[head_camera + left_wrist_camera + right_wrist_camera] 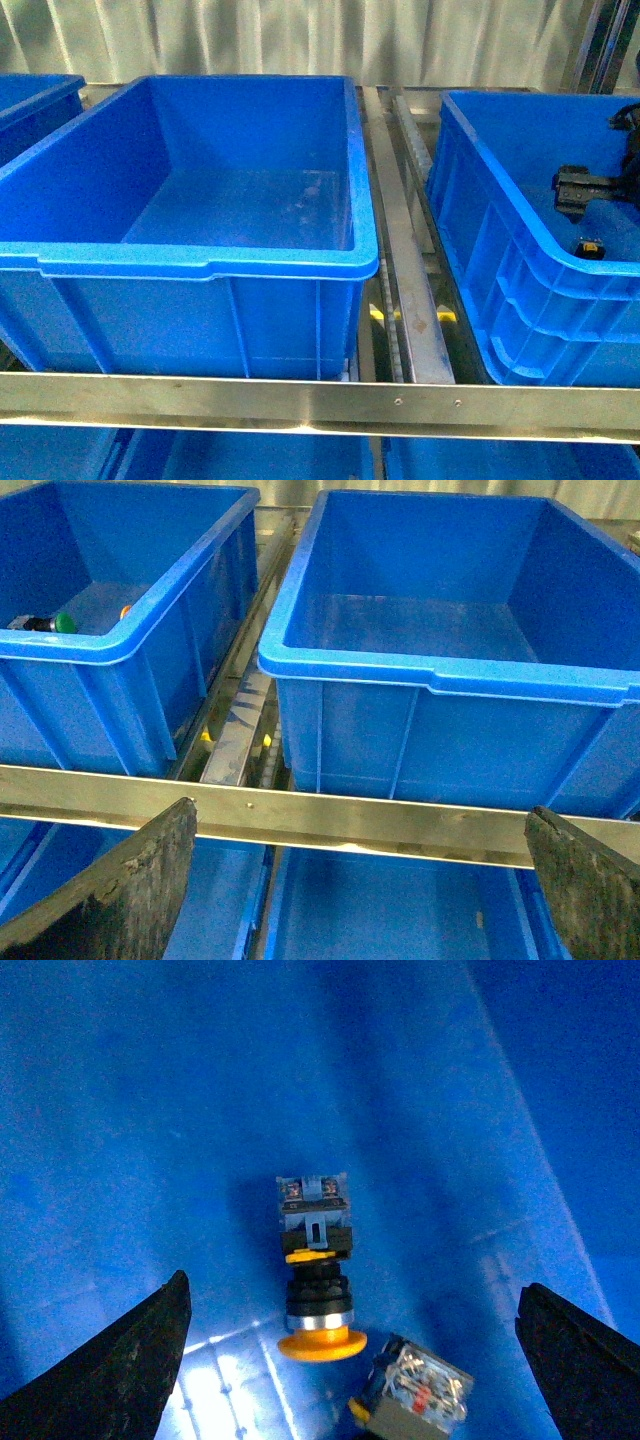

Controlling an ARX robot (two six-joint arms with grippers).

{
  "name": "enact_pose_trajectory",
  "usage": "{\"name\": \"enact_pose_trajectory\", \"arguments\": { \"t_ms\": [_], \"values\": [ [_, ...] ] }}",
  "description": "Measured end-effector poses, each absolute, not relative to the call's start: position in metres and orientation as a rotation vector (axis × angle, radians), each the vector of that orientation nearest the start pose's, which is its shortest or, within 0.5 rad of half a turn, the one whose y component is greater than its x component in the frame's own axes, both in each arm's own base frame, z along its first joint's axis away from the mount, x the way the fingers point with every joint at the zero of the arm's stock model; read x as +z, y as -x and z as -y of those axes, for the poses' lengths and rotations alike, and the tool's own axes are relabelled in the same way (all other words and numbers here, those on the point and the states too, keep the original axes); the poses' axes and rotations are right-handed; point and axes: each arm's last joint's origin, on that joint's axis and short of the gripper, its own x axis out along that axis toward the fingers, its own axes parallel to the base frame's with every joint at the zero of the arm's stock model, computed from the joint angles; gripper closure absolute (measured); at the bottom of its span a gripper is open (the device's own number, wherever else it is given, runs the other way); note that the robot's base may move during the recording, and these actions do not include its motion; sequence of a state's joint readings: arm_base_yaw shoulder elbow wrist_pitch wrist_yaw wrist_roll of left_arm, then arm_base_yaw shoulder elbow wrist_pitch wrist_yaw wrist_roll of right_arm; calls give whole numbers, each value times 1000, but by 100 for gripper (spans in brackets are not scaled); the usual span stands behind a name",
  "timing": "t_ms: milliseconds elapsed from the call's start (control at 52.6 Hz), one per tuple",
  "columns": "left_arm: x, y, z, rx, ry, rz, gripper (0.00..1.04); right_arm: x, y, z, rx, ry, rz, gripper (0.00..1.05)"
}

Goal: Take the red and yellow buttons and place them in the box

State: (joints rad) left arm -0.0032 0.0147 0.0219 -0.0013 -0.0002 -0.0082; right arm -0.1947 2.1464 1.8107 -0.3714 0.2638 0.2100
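A yellow-capped button (315, 1285) lies on its side on the floor of the right blue bin (500, 250). It shows in the front view as a small yellow-and-black thing (588, 247). My right gripper (355, 1360) is open and hangs over it, with the cap between the fingers and touching neither. In the front view this gripper (572, 192) is inside the right bin. The box (200, 265) in the middle is large, blue and empty, and also shows in the left wrist view (450, 680). My left gripper (355, 900) is open and empty in front of the rack. No red button is in view.
A clear relay-like part (415, 1395) lies right beside the yellow cap. A metal rail (320, 405) crosses in front of the bins. The left bin (120, 645) holds a green-capped button (62, 623) and an orange bit (124, 611). More blue bins sit on the shelf below.
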Motion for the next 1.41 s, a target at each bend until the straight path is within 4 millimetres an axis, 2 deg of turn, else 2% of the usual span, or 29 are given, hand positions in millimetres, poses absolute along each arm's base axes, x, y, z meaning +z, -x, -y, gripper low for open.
{"name": "enact_pose_trajectory", "arguments": {
  "t_ms": [76, 171, 228, 323, 457, 514, 571, 666, 742, 837, 989, 1122, 1408],
  "values": [
    [170, -97, 0, -3, 8, 6, 8, 266, -455, 97, -504, -196, -585, 7],
    [170, -97, 0, -3, 8, 6, 8, 309, -407, 79, -448, -232, -453, 7],
    [170, -97, 0, -3, 8, 6, 8, 323, -378, 65, -419, -251, -399, 7],
    [170, -97, 0, -3, 8, 6, 8, 334, -330, 40, -354, -308, -325, 7],
    [170, -97, 0, -3, 8, 6, 8, 330, -275, 15, -304, -359, -222, 8],
    [170, -97, 0, -3, 8, 6, 8, 325, -254, 7, -123, -290, -105, 18],
    [170, -97, 0, -4, 8, 6, 8, 314, -229, 2, -24, -181, -5, 28],
    [170, -97, 0, -3, 8, 6, 8, 280, -185, 0, 4, -67, 4, 48],
    [170, -97, 0, -3, 8, 6, 8, 257, -164, 0, -3, -39, -22, 60],
    [170, -97, 0, -3, 8, 6, 8, 239, -151, 0, -1, -23, -18, 76],
    [170, -97, 0, -3, 8, 6, 8, 224, -141, 0, -3, -10, -7, 100],
    [170, -97, 0, -3, 8, 6, 8, 209, -135, 0, 0, -6, -13, 101],
    [170, -97, 0, -3, 8, 6, 8, 193, -125, 0, -1, -6, -3, 101]
  ]
}}
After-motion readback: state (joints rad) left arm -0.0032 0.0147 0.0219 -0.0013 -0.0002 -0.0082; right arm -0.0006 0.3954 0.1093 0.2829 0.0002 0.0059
